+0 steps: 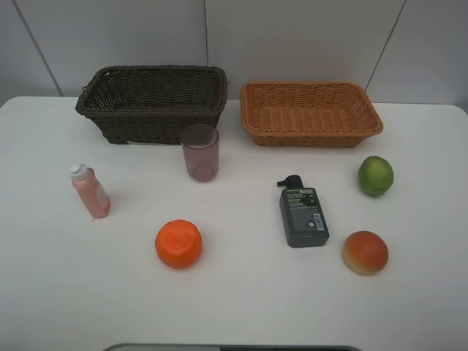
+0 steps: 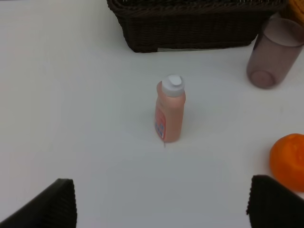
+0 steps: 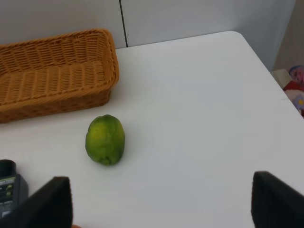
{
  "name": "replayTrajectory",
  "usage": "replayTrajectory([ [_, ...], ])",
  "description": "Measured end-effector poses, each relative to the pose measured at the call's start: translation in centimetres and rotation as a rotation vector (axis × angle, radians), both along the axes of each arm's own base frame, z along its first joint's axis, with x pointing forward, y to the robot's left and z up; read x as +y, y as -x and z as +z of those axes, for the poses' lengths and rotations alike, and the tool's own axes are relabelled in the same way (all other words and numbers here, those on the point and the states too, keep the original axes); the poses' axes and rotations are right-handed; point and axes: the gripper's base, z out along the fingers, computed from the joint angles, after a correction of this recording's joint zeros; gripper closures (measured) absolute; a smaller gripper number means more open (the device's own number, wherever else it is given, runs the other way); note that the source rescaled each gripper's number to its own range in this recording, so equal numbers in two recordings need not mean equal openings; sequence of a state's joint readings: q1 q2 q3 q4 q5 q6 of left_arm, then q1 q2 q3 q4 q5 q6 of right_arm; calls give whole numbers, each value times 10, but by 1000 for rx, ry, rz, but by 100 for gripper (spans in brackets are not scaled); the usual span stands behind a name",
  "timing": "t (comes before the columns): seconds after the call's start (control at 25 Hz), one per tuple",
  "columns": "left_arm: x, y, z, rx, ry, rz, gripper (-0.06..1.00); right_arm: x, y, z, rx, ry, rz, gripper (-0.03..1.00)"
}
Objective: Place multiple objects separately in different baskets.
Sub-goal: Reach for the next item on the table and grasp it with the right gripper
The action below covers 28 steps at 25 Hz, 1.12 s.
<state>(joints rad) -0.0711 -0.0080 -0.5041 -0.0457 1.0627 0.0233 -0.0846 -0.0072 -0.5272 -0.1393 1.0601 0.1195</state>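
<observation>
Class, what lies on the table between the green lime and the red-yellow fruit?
Nothing: only bare white table separates the lime and the red-yellow fruit, seen in the exterior high view.

Left gripper [image 2: 164, 197], 2 jaws wide apart, faces the upright pink bottle [image 2: 170, 111] at 12 o'clock; dark basket [image 2: 190, 28] beyond, cup [image 2: 274, 59] at 1 o'clock, seemingly an orange fruit [image 2: 289, 159] at 3.
</observation>
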Motion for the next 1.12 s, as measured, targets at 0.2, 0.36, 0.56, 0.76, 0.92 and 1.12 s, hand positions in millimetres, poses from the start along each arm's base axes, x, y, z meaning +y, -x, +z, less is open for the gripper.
replayTrajectory([
  [0.2, 0, 0, 0, 0, 0, 0, 3, 0, 0, 0, 0, 1, -1, 40],
  [0.36, 0, 0, 0, 0, 0, 0, 3, 0, 0, 0, 0, 0, 0, 40],
  [0.56, 0, 0, 0, 0, 0, 0, 3, 0, 0, 0, 0, 0, 0, 40],
  [0.76, 0, 0, 0, 0, 0, 1, 3, 0, 0, 0, 0, 0, 0, 40],
  [0.92, 0, 0, 0, 0, 0, 1, 3, 0, 0, 0, 0, 0, 0, 40],
  [1.12, 0, 0, 0, 0, 0, 1, 3, 0, 0, 0, 0, 0, 0, 40],
])
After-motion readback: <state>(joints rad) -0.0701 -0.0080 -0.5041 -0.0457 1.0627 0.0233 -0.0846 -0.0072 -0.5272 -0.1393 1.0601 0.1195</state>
